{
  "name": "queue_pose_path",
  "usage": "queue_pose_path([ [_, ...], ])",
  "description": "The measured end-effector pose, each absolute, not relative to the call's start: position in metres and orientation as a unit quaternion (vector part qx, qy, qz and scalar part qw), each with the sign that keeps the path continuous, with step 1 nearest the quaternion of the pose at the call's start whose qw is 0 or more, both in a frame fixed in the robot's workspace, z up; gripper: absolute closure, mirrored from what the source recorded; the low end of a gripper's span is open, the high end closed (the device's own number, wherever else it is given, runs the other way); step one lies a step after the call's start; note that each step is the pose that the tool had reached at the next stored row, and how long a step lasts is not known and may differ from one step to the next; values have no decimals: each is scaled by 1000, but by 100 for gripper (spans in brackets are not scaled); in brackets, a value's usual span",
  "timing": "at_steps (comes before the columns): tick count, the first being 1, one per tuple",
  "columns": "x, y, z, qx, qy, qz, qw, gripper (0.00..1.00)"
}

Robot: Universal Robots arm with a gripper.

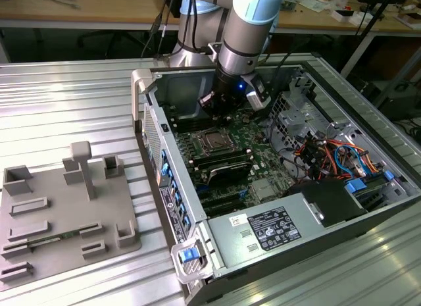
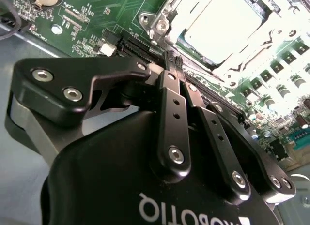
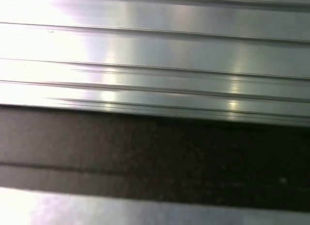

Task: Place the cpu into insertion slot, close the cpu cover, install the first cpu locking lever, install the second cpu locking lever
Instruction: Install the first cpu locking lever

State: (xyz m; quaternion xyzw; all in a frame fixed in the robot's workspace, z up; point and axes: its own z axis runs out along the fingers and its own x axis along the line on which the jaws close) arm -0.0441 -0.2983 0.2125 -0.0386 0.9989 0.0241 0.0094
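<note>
Ribbed silver aluminium table [image 1: 72, 95] carries, nearest on the exterior view's left, one grey moulded parts tray [image 1: 62, 217], and to its right one open computer case [image 1: 283, 181] with a green circuit board [image 1: 263, 145] inside. On that board sits the small square black insertion slot with its metal rim [image 1: 216, 141]. In the second wrist view the silver-grey square cpu [image 2: 223, 24] already lies in the slot, and the thin silver metal cpu cover [image 2: 193, 14] frames it, seemingly folded down. The single black gripper [image 2: 170, 58] has its fingers [image 2: 178, 62] pressed together, pinching nothing, tips just short of the socket's near edge, so the cpu lies straight ahead of them. Farther back the one grey arm rises toward wooden benches [image 1: 85, 6]
</note>
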Motion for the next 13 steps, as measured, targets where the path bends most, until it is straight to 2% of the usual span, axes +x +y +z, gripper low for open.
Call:
queue_pose_path([
  [13, -44, -295, 213, -39, 999, 24, 10, 89],
])
